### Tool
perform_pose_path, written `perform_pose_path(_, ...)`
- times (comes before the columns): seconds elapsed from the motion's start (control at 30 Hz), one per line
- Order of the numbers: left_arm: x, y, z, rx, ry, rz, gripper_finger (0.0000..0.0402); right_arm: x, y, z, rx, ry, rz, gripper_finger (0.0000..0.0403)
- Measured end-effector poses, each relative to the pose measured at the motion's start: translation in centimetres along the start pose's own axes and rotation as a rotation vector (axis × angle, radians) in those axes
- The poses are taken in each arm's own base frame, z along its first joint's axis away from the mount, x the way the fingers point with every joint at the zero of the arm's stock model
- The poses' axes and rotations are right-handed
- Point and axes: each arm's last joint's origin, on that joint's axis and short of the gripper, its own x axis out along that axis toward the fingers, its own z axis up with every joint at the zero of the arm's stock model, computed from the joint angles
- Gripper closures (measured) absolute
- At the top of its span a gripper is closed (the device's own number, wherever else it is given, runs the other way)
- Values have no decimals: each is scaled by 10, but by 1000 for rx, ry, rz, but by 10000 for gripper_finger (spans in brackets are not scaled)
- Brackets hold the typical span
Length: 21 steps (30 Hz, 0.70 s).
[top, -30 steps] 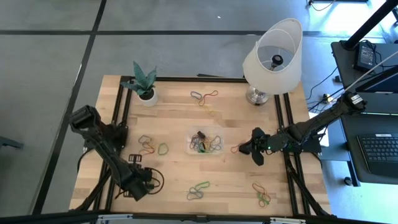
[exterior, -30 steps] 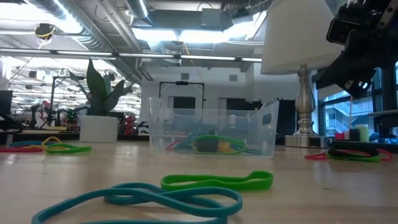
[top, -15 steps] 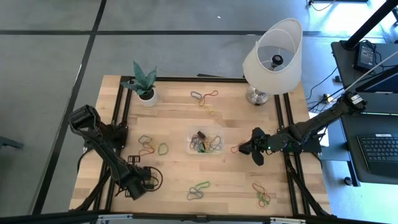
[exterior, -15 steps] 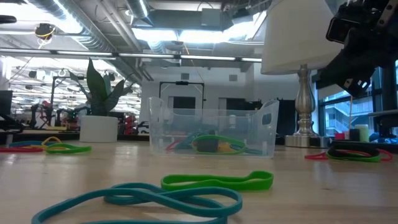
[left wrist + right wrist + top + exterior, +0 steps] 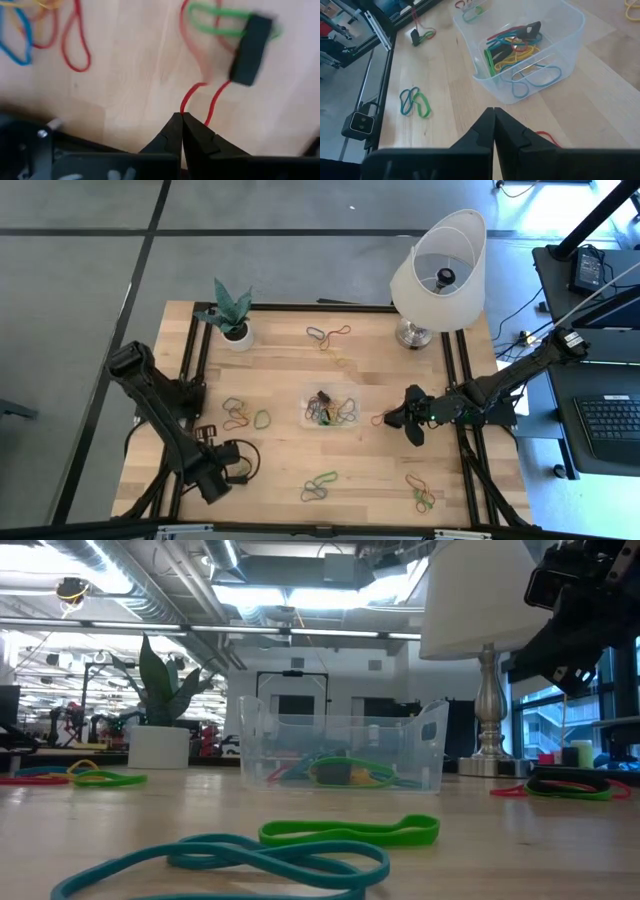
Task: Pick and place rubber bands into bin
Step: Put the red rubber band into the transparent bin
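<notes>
Now left fingers (image 5: pixel 181 116) clamped on red rubber band (image 5: pixel 212 102) end — right fingers (image 5: pixel 493 112) together.

Two dark jointed arms; black pointed jaws; black cables looped nr left wrist.

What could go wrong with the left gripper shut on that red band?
1. The left gripper pinches the red rubber band only at its very tips, so the band may slip out on lifting.
2. That band runs up to a black piece and a green band, which could snag or drag along.
3. The bin is well away, a long carry.
</notes>
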Motion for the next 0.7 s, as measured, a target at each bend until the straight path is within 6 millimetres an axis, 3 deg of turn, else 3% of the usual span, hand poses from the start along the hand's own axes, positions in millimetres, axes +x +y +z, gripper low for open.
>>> perform_pose_path(0.33,-66,4,2,-43,-23,38,400,0,0,0,-5,1,-1,389)
perform_pose_path(0.7,-99,11,4,-47,-135,89,400,0,0,0,-25,1,-1,389)
